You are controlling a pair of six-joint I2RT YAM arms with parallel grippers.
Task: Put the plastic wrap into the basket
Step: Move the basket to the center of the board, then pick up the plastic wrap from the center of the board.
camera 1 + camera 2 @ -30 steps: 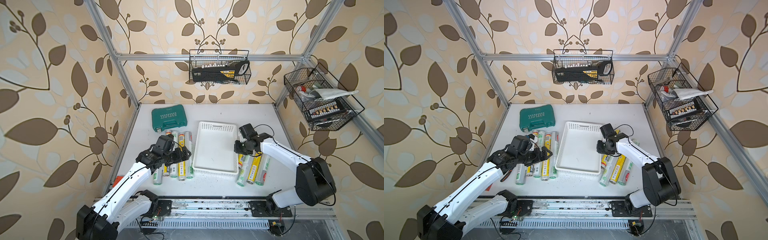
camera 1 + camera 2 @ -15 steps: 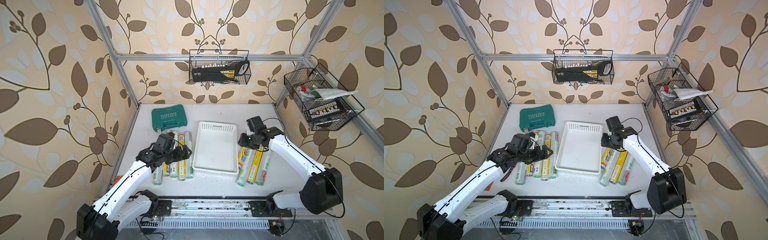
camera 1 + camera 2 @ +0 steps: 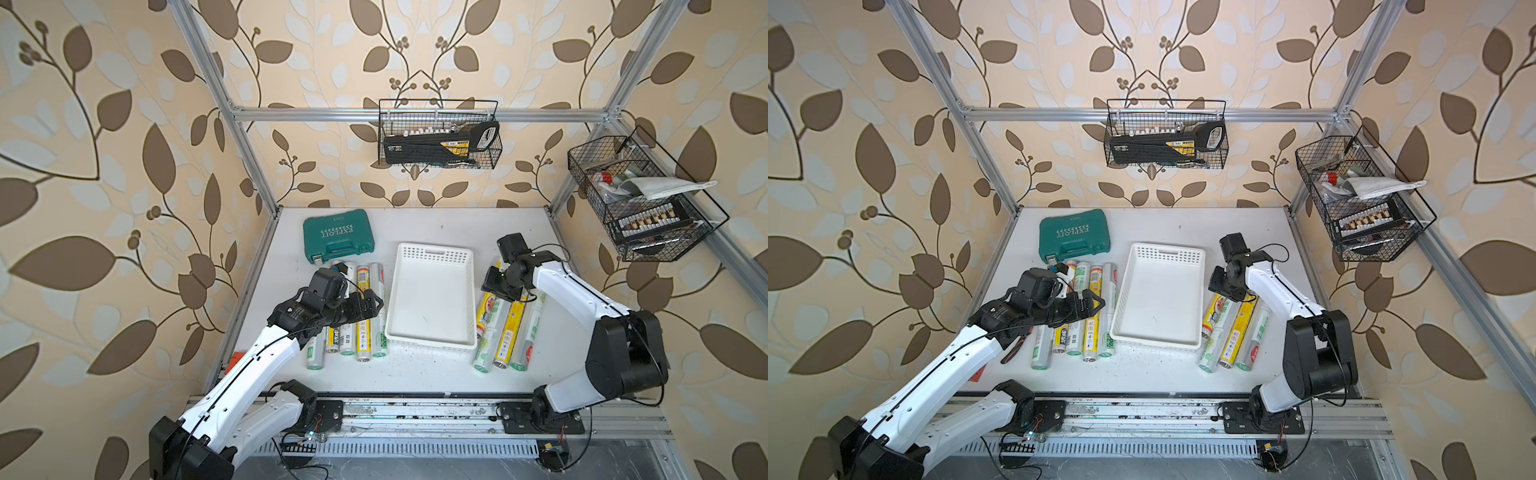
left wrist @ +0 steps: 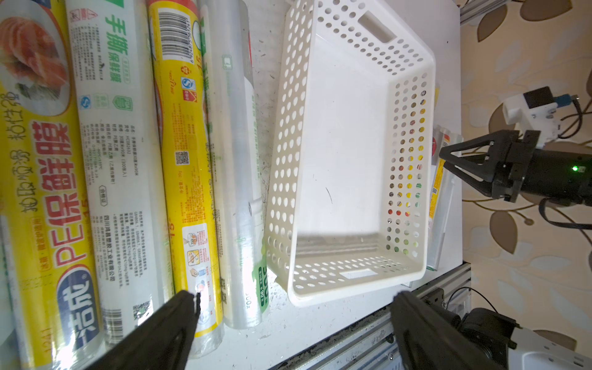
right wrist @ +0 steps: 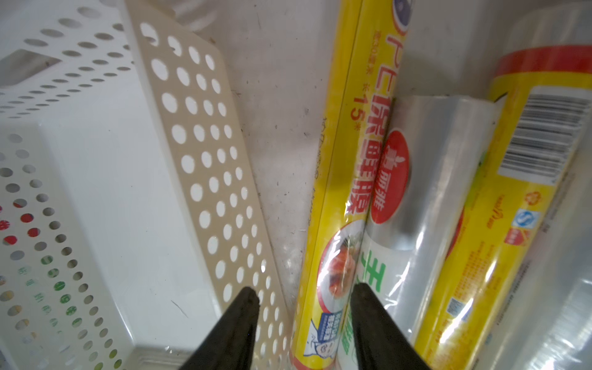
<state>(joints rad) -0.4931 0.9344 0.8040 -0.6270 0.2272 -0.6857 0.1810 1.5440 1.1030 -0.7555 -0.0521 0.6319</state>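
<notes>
Plastic wrap rolls (image 3: 363,340): long, label-printed cylinders; we find two rows lying on the white table (image 3: 415,372);
Basket (image 3: 434,252): shallow, white, perforated plastic; between the rows;
Left gripper (image 4: 296,298): jaws wide, above the left row;
Right gripper (image 5: 306,291): jaws partly apart astride a yellow roll (image 5: 333,192); we see no grip

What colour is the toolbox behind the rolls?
The toolbox is teal, clearest in a top view.

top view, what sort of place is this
Probably a staged robot cell, not a real room: wallpapered panels on an aluminium frame, two arms bolted to a rail, wire tool baskets.
</notes>
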